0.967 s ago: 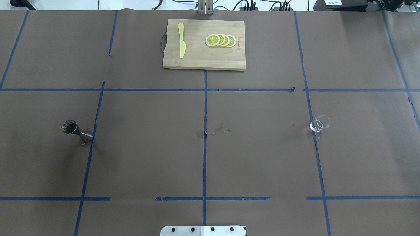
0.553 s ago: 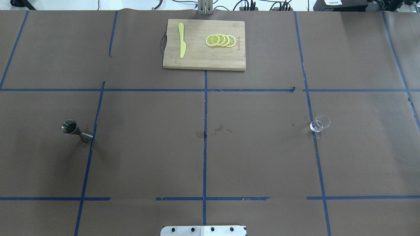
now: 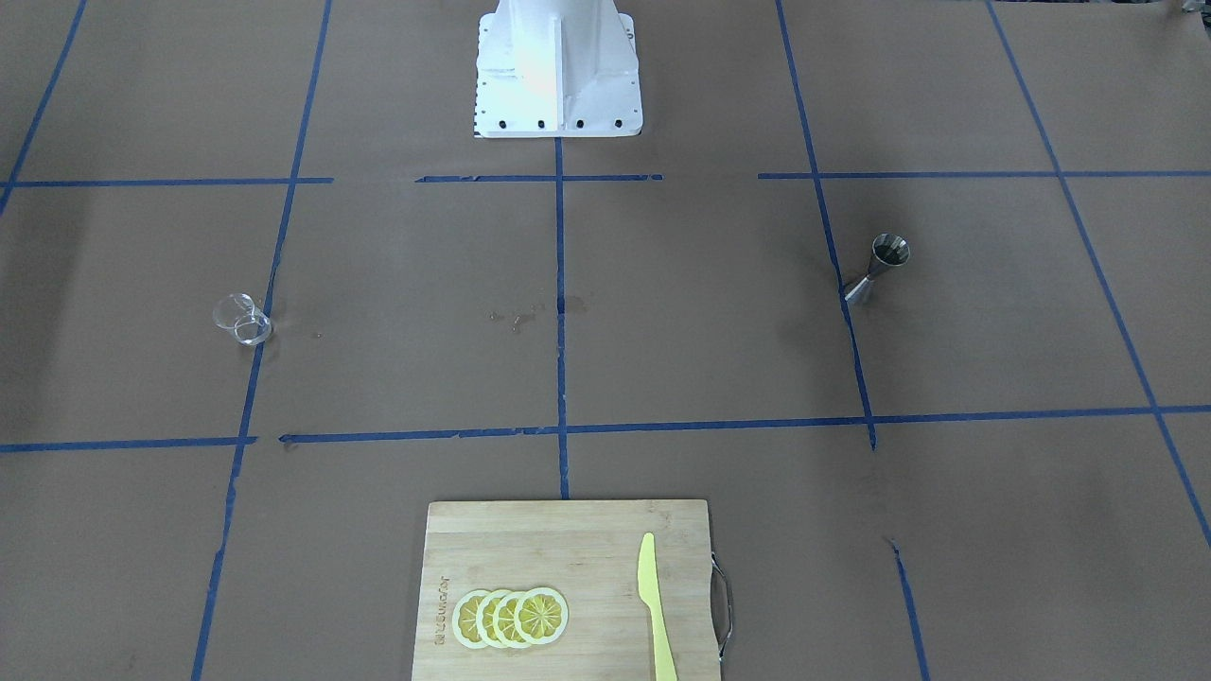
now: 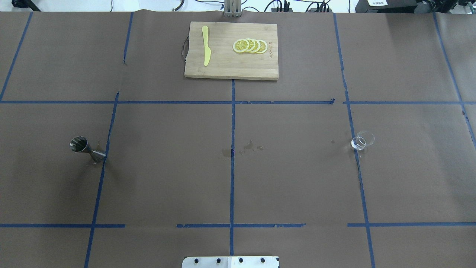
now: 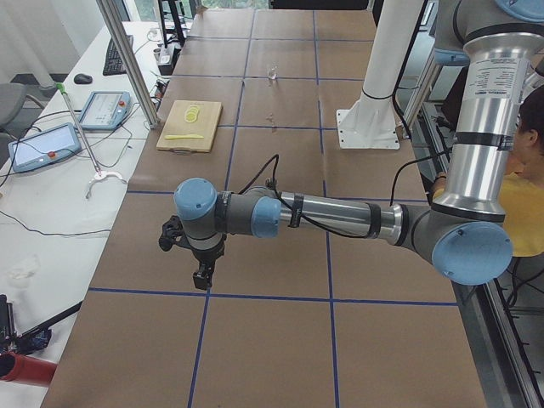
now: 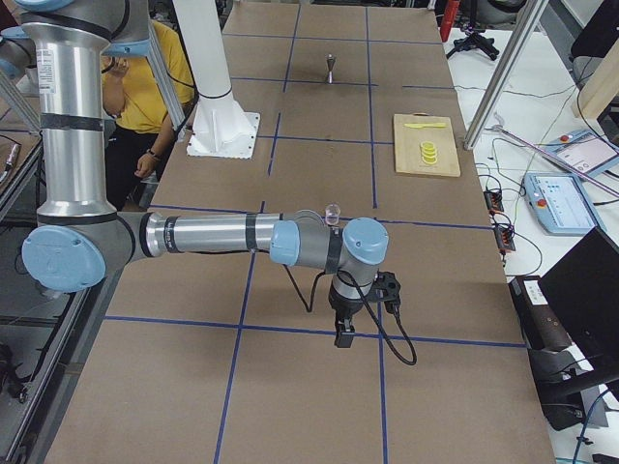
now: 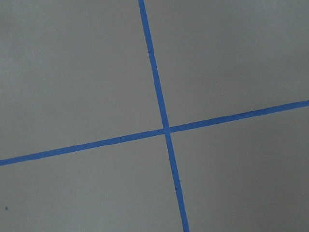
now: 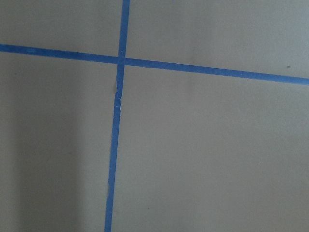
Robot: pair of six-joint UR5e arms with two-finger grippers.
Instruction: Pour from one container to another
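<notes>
The clear glass cup (image 4: pixel 361 141) stands upright on the brown paper at the right of the overhead view, also visible as cup (image 3: pixel 241 317) and cup (image 6: pixel 333 213). The steel jigger (image 4: pixel 86 148) stands far off at the left, on a blue tape line, seen too as jigger (image 3: pixel 878 268). Neither arm reaches into the overhead or front views. My left gripper (image 5: pixel 202 276) hangs over the table's left end, and my right gripper (image 6: pixel 342 333) hangs over its right end. Each shows only in a side view, and each is open. Both wrist views show only paper and tape.
A wooden cutting board (image 4: pixel 230 52) lies at the far middle with a yellow knife (image 4: pixel 205 44) and lemon slices (image 4: pixel 250 46). Small wet stains (image 4: pixel 245 147) mark the centre. The white robot base (image 3: pixel 556 66) stands at the near edge. A person in yellow (image 6: pixel 145 77) sits behind it.
</notes>
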